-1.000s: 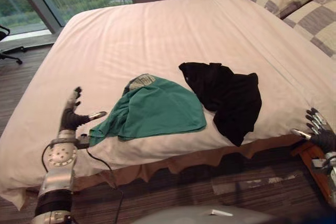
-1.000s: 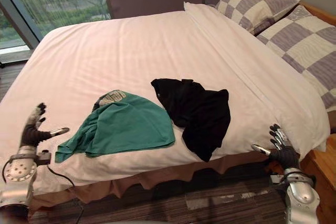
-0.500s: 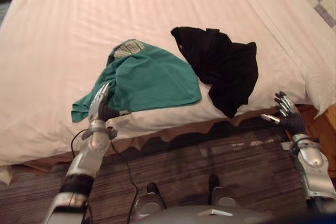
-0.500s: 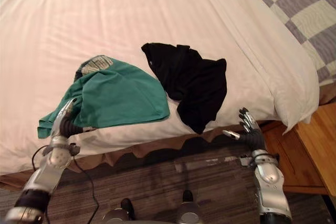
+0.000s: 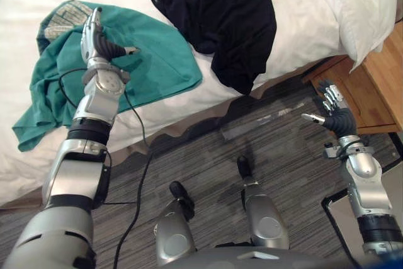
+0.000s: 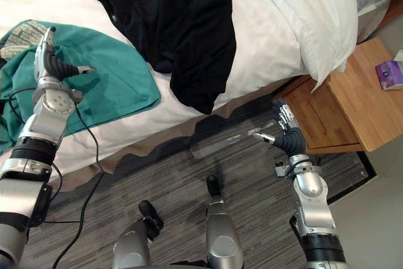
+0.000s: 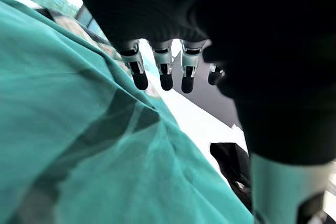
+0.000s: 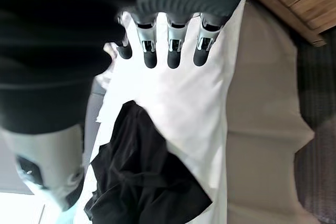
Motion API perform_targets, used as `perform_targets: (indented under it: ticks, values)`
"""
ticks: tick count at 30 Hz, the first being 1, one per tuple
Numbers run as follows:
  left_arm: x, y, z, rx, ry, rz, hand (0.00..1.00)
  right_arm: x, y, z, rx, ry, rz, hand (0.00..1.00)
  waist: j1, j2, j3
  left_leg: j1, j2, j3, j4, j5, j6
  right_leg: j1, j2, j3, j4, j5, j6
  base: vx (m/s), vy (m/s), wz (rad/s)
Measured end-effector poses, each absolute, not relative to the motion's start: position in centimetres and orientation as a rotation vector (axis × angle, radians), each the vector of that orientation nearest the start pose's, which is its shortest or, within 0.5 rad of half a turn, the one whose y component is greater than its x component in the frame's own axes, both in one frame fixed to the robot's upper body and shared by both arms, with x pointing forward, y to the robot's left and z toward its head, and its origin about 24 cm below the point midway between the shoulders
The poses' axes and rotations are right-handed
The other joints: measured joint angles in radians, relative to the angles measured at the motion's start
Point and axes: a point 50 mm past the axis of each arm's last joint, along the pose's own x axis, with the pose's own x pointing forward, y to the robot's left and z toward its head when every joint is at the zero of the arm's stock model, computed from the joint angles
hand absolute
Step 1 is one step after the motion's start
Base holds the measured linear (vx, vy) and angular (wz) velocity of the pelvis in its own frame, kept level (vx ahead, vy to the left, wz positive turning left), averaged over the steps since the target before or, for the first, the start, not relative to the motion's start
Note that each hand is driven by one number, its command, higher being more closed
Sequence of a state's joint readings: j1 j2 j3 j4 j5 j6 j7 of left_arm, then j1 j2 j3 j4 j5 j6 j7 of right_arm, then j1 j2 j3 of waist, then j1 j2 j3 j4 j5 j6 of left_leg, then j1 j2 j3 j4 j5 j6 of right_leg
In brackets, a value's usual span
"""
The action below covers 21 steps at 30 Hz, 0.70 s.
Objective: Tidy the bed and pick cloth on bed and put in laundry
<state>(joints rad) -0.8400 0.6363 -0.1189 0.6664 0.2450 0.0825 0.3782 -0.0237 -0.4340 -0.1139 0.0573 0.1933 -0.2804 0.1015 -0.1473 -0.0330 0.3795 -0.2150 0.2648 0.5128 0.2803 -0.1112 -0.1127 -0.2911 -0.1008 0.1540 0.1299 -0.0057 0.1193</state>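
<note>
We saw the left robot hand [image 5: 102, 47] above the green cloth [image 5: 160, 64] on the bed [image 5: 302, 23], fingers straight. The right robot hand [image 5: 337, 114] hung open over the floor [image 5: 208, 155].

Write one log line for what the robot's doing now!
left hand: open, over crumpled teal cloth | right hand: open, beside white bed | crumpled black cloth: on bed edge

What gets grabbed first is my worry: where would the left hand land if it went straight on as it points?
Likely on the green garment, at its far, printed part; the open left hand points along it, height above it unclear.
</note>
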Motion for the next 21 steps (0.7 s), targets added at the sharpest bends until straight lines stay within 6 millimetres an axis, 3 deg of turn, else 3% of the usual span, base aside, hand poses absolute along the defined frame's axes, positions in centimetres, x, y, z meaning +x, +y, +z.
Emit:
perform_targets:
  ticks: [3,7,11,12,17,21]
  values:
    - [37.6,27.2,20.5,0.833,-0.191,0.502,0.00,24.5,-24.3,9.5,-0.270,-0.293,0.038,0.00,0.001,-0.001,0.001,-0.018,-0.001,0.004,0.004,0.000,0.000,-0.023,-0.003,-0.001,0.016,0.000,0.000,0.00,0.002,0.04]
    - [37.8,26.5,18.0,0.834,-0.055,0.444,0.00,24.4,-23.6,10.5,-0.254,-0.354,0.046,0.00,0.004,-0.002,0.005,-0.084,0.014,0.022,0.047,-0.005,0.007,-0.089,-0.003,-0.003,0.056,-0.004,-0.004,-0.03,-0.006,0.04]
    - [37.9,26.6,19.2,0.853,-0.051,0.458,0.00,24.7,-22.8,12.4,-0.269,-0.438,0.064,0.00,0.011,0.003,0.042,-0.142,0.049,0.029,0.120,-0.041,0.016,-0.142,0.010,-0.003,0.109,-0.030,-0.001,-0.09,-0.036,-0.03]
    - [37.9,26.8,19.3,0.846,-0.049,0.465,1.00,24.8,-22.7,12.6,-0.273,-0.446,0.065,0.00,0.011,0.004,0.043,-0.153,0.051,0.029,0.131,-0.044,0.017,-0.154,0.012,-0.003,0.123,-0.034,-0.002,-0.07,-0.035,-0.10]
    - [37.7,27.6,19.7,0.789,-0.032,0.465,1.00,25.2,-23.5,14.1,-0.307,-0.495,0.047,0.00,0.003,0.019,0.049,-0.173,0.059,0.028,0.154,-0.048,0.020,-0.187,0.016,-0.002,0.159,-0.042,0.000,-0.01,-0.021,-0.03]
    - [37.3,28.8,20.0,0.722,-0.051,0.470,1.00,25.4,-23.4,16.8,-0.397,-0.586,0.082,0.00,0.004,0.019,0.049,-0.172,0.063,0.023,0.157,-0.046,0.020,-0.189,0.020,-0.003,0.167,-0.043,0.000,0.00,-0.027,-0.01]
